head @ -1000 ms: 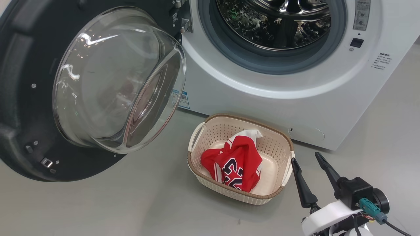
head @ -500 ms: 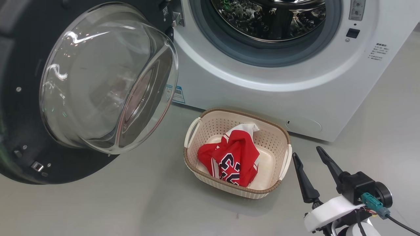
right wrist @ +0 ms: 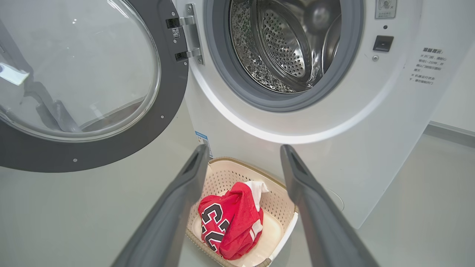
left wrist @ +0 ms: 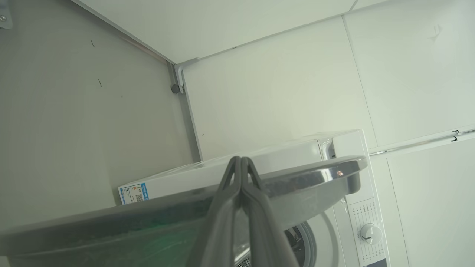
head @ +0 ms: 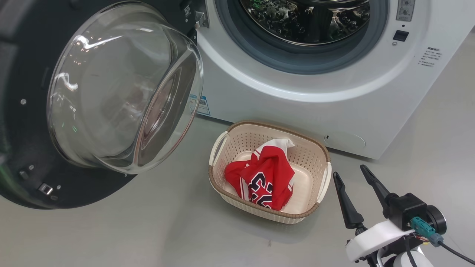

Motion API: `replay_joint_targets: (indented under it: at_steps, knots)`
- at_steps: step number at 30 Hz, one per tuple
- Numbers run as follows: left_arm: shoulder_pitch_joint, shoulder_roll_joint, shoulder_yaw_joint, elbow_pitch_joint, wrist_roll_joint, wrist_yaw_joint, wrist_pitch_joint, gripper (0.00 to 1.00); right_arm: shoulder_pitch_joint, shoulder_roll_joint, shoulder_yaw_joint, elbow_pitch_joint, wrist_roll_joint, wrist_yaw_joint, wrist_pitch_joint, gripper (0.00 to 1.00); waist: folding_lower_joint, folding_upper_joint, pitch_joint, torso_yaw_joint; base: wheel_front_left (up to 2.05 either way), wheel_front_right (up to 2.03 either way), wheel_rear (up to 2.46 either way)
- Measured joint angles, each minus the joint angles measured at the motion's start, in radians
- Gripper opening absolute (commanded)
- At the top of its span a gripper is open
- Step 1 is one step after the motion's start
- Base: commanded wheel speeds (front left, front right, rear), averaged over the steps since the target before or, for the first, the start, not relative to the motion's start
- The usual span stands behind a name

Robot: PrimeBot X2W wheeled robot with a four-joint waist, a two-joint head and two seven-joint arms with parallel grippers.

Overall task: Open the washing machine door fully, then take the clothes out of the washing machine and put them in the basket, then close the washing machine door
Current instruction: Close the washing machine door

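The washing machine door (head: 22, 148) stands swung open at the left, its glass bowl (head: 122, 89) bulging toward me. The washing machine (head: 297, 107) shows a bare steel drum (right wrist: 282, 48). The clothes (head: 265, 178), a red-and-white jersey with dark numerals, lie bunched in the basket (head: 237, 129) on the floor before the machine. My right gripper (head: 349, 171) hangs open and empty just right of the basket; its wrist view looks down on the basket (right wrist: 219, 178) and clothes (right wrist: 230, 218). My left gripper (left wrist: 240, 160) is shut on nothing, its tips over the door's outer edge (left wrist: 315, 178); contact is unclear.
Grey floor stretches in front of and to the right of the machine. White wall panels (left wrist: 297, 74) stand behind it. The control knob (left wrist: 370, 233) and a blue label (head: 202, 105) sit on the machine's front.
The head camera has shifted slightly, so the whole picture sits a little higher and to the left. My right gripper stays open beside the basket; the clothes and door look unmoved.
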State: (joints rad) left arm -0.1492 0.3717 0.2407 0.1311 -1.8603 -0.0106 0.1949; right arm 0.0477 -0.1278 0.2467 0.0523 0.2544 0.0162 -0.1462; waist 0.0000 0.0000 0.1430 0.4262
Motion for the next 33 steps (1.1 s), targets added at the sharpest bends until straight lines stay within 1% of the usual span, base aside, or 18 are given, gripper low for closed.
replay_joint_targets:
  at_steps: [3, 6, 12, 17, 22, 26, 28, 30, 33]
  knots:
    - [0.0, 0.019, -0.016, 0.006, -0.002, -0.02, 0.034, 0.0, 0.0, -0.001, 0.0, -0.002, 0.0, 0.0, 0.0, 1.0, 0.0, 0.0, 0.001, 0.004, 0.0, 0.0, 0.0]
    - [0.0, 0.023, -0.031, 0.011, -0.005, -0.038, 0.07, 0.0, 0.0, -0.001, 0.001, -0.002, 0.0, 0.0, 0.0, 1.0, 0.0, 0.0, -0.002, 0.008, 0.0, 0.0, 0.0]
    - [0.004, 0.026, -0.058, 0.016, -0.039, -0.05, 0.141, 0.0, 0.0, -0.001, 0.002, -0.002, 0.0, 0.0, 0.0, 1.0, 0.0, 0.0, -0.006, 0.013, 0.0, 0.0, 0.0]
    - [0.016, 0.028, -0.064, 0.009, -0.071, -0.072, 0.204, 0.0, 0.0, -0.001, 0.002, -0.002, 0.0, 0.0, 0.0, 1.0, 0.0, 0.0, -0.009, 0.014, 0.0, 0.0, 0.0]
    - [0.042, 0.026, -0.085, -0.027, -0.119, -0.092, 0.282, 0.0, 0.001, -0.001, 0.001, -0.003, 0.0, -0.001, 0.0, 1.0, 0.0, 0.0, -0.009, 0.014, 0.0, 0.0, 0.0]
    - [0.066, 0.023, -0.097, -0.051, -0.131, -0.097, 0.333, 0.0, 0.001, 0.0, 0.0, -0.004, 0.0, -0.001, 0.0, 1.0, 0.0, 0.0, -0.008, 0.011, 0.0, 0.0, 0.0]
    - [0.085, 0.021, -0.098, -0.073, -0.154, -0.101, 0.357, 0.0, 0.001, 0.0, 0.0, -0.01, 0.0, -0.002, 0.0, 1.0, 0.0, 0.0, -0.006, 0.008, 0.0, 0.0, 0.0]
    - [0.097, 0.017, -0.109, -0.089, -0.157, -0.102, 0.379, 0.0, 0.001, 0.0, -0.009, -0.015, 0.0, -0.01, 0.0, 1.0, 0.0, 0.0, -0.003, 0.005, 0.0, 0.0, 0.0]
    - [0.112, 0.007, -0.114, -0.117, -0.164, -0.106, 0.407, 0.0, 0.0, -0.002, -0.014, -0.02, 0.0, -0.011, 0.0, 1.0, 0.0, 0.0, 0.003, -0.002, 0.0, 0.0, 0.0]
